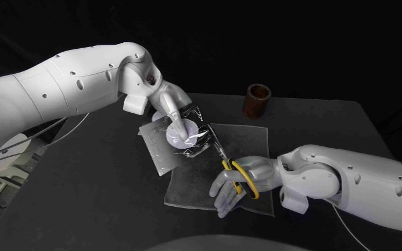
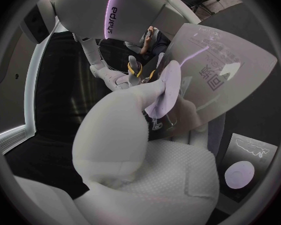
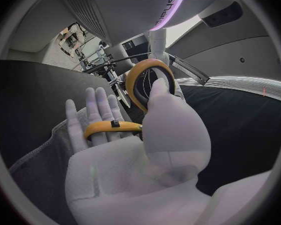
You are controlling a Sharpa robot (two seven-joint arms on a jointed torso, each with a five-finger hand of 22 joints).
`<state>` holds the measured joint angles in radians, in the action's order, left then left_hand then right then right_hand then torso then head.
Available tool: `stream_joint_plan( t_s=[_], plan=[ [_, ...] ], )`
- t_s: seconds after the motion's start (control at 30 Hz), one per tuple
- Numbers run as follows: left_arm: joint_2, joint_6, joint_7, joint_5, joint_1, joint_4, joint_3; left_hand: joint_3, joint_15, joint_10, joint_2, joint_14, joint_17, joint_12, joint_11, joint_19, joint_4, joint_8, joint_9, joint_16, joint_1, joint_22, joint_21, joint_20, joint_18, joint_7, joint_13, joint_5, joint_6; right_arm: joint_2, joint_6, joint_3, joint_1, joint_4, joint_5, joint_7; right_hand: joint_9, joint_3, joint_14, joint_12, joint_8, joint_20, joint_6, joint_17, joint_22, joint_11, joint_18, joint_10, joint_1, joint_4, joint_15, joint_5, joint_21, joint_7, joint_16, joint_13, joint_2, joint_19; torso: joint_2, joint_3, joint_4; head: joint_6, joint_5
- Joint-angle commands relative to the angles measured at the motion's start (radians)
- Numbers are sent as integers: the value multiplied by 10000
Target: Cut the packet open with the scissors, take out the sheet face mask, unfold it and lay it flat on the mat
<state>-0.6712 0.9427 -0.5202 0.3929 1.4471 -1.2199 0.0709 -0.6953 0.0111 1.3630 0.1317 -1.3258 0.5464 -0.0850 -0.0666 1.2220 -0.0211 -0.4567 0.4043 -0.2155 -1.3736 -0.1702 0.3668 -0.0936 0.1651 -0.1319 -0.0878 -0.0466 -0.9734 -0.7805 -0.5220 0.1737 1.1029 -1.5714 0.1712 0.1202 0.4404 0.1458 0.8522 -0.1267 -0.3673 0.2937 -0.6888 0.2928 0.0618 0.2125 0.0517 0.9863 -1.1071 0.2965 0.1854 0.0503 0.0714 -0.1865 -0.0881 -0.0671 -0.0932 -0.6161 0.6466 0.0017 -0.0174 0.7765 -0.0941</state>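
The shiny silver foil packet [image 1: 191, 130] hangs well above the thin grey mat [image 1: 251, 137], gripped at its top by the left robot hand [image 1: 172, 110], whose fingers point down. The yellow-handled scissors [image 1: 226, 161], held in the right robot hand [image 1: 241, 180] high over the mat, reach the packet's edge. A clean cut likely needs the packet taut and the blades near that edge, sparing the mask.

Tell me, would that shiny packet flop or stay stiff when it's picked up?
Probably fairly stiff: the packet stands flat in the left hand grip, without drooping. Its glossy face looks slippery. Being so thin, it's likely light.
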Motion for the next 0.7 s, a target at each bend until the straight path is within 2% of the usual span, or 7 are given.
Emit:
stream_joint_plan(
  t_s=[0.03,0.7],
  plan=[
    [30,2036,-30,-70,11,-80,-4,-51,-45,50,-70,10,16,-35,14,-36,24,-70,622,38,-3,-12,25,31,141,-52,-12,-32,-52,3,-152,-19,18,-46,31,-167,9,-66,18,-66,-47,-22,-61,-15,3,7,1135,54,2,-6,62,-16,51,-847,-27,14,116,7,-6,0,-3,10,0],
    [28,2057,-33,-66,11,88,-4,-55,-46,47,-73,11,28,-35,14,-47,1,-58,657,44,9,-19,43,32,141,-52,-17,-32,-52,-256,-119,-23,58,-109,33,-125,11,-70,28,-71,-56,-22,-83,-33,9,6,1137,69,-12,-11,61,-18,63,-848,-29,13,167,-50,-9,-8,-10,-2,27]
  ],
)
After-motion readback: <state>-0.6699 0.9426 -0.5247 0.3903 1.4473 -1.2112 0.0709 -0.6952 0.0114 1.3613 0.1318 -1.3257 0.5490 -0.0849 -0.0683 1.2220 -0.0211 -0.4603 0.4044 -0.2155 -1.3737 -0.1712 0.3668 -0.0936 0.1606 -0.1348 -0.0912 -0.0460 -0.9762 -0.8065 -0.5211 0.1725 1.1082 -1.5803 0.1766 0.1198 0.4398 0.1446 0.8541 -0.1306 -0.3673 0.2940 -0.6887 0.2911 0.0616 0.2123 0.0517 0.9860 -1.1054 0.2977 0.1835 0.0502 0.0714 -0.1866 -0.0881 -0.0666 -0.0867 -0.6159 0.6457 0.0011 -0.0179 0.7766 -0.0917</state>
